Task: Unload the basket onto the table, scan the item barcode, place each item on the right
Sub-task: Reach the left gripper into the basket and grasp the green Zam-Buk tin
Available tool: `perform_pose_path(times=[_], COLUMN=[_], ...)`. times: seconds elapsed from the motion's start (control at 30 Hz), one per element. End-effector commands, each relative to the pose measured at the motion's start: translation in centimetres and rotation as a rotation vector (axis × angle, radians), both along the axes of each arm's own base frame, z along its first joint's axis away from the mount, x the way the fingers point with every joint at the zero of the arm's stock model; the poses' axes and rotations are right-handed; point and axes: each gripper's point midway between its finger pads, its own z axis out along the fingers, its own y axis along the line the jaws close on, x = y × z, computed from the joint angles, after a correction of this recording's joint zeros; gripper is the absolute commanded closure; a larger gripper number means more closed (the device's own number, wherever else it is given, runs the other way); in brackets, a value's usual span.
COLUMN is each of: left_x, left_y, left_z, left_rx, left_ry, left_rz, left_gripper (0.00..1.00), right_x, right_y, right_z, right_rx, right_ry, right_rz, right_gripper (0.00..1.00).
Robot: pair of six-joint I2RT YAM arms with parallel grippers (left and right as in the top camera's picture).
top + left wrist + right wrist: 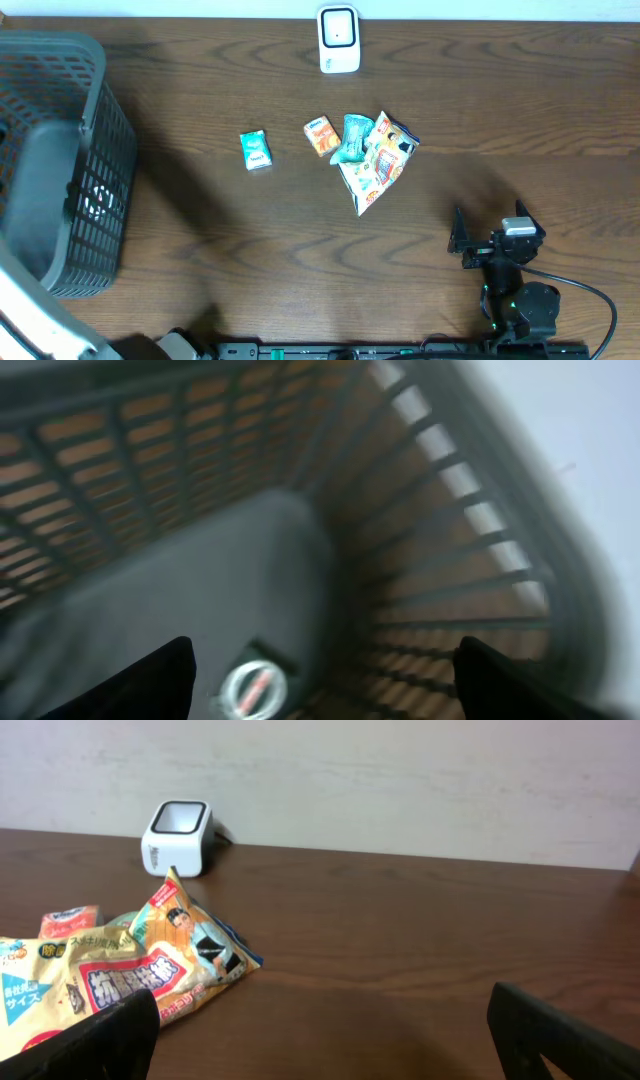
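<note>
**Right gripper open, short of the snack pile**

The right gripper (318,998) has its jaws spread wide and empty, low over the table. The snack bag (150,965) lies ahead of it, to the far left. The left gripper (322,650) is also spread with nothing between its fingers, and it hangs over the basket (480,520).

I judge the step in hand to be picking an item for the scanner (338,40), which stands at the far edge, mid-table. To do it well:
- Take the bag by a free edge.
- Lift it clear of the teal pack (353,138) it overlaps, without dragging the orange pack (320,136) beside that.
- Turn the barcode side to the scanner's window; which side carries the code cannot be told.

Only the overhead shows a green pack (256,150) lying apart to the left. Only the left wrist view shows a round thing (250,690) inside the basket.
</note>
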Motion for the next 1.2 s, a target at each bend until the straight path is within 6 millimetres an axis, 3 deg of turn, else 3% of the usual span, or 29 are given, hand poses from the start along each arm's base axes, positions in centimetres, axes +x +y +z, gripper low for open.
perform_pose_path(times=[0.0, 0.17, 0.2, 0.27, 0.4, 0.73, 0.97, 1.17], left_x=[0.2, 0.6, 0.5, 0.4, 0.4, 1.5, 0.6, 0.3], left_y=[1.0, 0.2, 0.1, 0.0, -0.8, -2.8, -4.1, -4.4], left_z=[-3.9, -10.5, -11.8, -14.1, -16.9, -19.8, -22.7, -24.0], left_rx=[0.007, -0.102, -0.13, -0.189, -0.237, -0.267, -0.291, -0.291], left_ry=[0.14, 0.294, 0.319, 0.361, 0.431, 0.488, 0.527, 0.528], left_rz=[-0.117, -0.275, -0.285, -0.295, -0.371, -0.47, -0.493, -0.493], left_gripper=[0.19, 0.19, 0.09, 0.09, 0.09, 0.09, 0.09, 0.09], right_x=[0.0, 0.0, 0.0, 0.0, 0.0, 0.0, 0.0, 0.0], right_y=[-0.2, -0.2, -0.2, -0.2, -0.2, -0.2, -0.2, -0.2], right_z=[-0.1, -0.1, -0.1, -0.1, -0.1, -0.1, -0.1, -0.1], right_rx=[-0.008, -0.008, -0.008, -0.008, -0.008, -0.008, -0.008, -0.008], right_ry=[0.0, 0.0, 0.0, 0.0, 0.0, 0.0, 0.0, 0.0], right_rz=[-0.008, -0.008, -0.008, -0.008, -0.008, -0.008, -0.008, -0.008], right_gripper=[0.01, 0.01, 0.01, 0.01, 0.01, 0.01, 0.01, 0.01])
